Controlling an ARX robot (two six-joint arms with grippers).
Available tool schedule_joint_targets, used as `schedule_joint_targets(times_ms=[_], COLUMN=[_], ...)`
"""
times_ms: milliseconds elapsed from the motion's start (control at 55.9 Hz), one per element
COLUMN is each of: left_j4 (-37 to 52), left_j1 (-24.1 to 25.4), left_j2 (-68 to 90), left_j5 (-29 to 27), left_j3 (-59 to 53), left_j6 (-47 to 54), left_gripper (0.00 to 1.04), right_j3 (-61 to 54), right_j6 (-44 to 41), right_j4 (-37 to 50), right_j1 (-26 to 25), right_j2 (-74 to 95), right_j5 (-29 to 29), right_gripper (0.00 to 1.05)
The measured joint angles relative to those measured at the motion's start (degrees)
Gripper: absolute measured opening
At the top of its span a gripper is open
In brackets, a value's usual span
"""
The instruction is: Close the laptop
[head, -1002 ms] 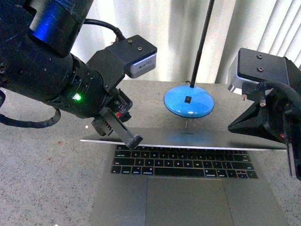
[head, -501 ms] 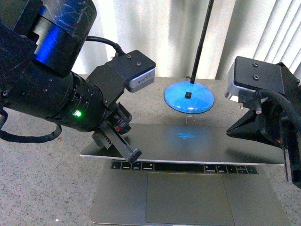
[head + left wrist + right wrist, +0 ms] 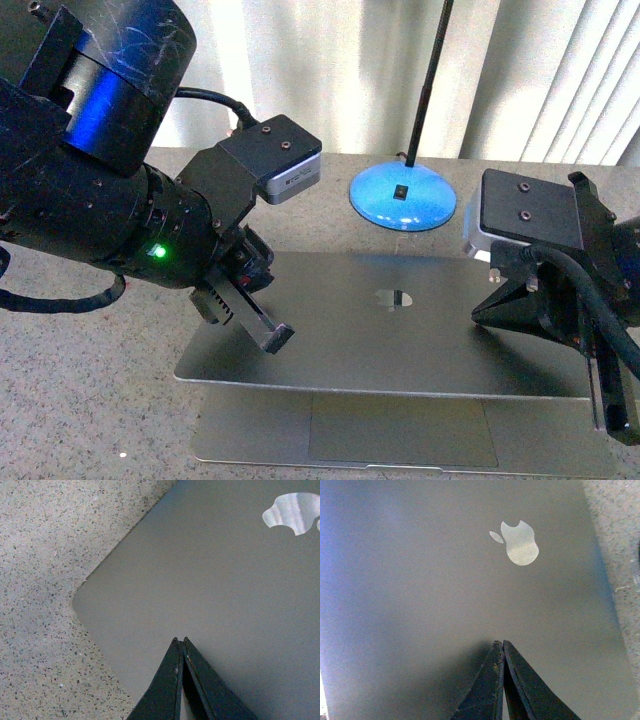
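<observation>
Speckled grey stone-look table top [image 3: 90, 400], backed by pale vertical blinds [image 3: 560, 70].

Item 1: laptop [image 3: 400, 345], grey-silver, at the middle of the table in front of the robot. Its lid [image 3: 330, 345] is lowered most of the way, at a shallow angle, and is not yet flat on the base. The shiny apple logo [image 3: 394, 298] faces up at the lid's centre. A front strip of the base shows beyond the lid's near edge, with part of the trackpad [image 3: 400, 432] on it. The keys are hidden under the lid.

Item 2: left gripper [image 3: 181, 640], black, on a bulky dark arm with a green light lit. Its two fingers are pressed together to a point, with nothing between them. The tip sits over the lid near its left front corner and looks to be touching the metal. From the wrist view the corner and the bare table lie just beside it.

Item 3: right gripper [image 3: 502, 642], black. Its fingers are likewise closed tip to tip and hold nothing. It is over the right part of the lid, with the logo farther along the lid from its tip. Whether it touches the lid cannot be told.

Item 4: round blue lamp base [image 3: 403, 197] with a thin black stem [image 3: 428, 80], on the table just behind the laptop.
</observation>
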Motion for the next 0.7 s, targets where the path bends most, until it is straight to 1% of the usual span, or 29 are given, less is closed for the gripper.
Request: schedule_joint_targets(times_ms=[215, 394, 572, 698], left_j4=[4.1, 11.6, 12.9, 12.1], left_j1=[0.0, 0.2, 1.2, 2.5], left_j2=[1.9, 5.6, 5.6, 4.6], left_j5=[1.2, 2.8, 3.8, 4.8], left_j3=[-3.6, -8.5, -9.3, -9.4], left_j6=[-0.6, -3.2, -4.1, -5.4], left_gripper=[0.04, 0.04, 0.04, 0.04], right_j3=[-1.4, -3.0, -4.2, -4.3], right_j6=[0.4, 0.6, 1.0, 3.2], right_j4=[1.6, 3.0, 4.5, 5.9], right_j1=[0.0, -0.7, -1.0, -1.0], right_j2=[1.2, 3.0, 3.7, 3.5], right_j5=[0.2, 1.2, 1.3, -0.4], right_gripper=[0.03, 0.03, 0.03, 0.03])
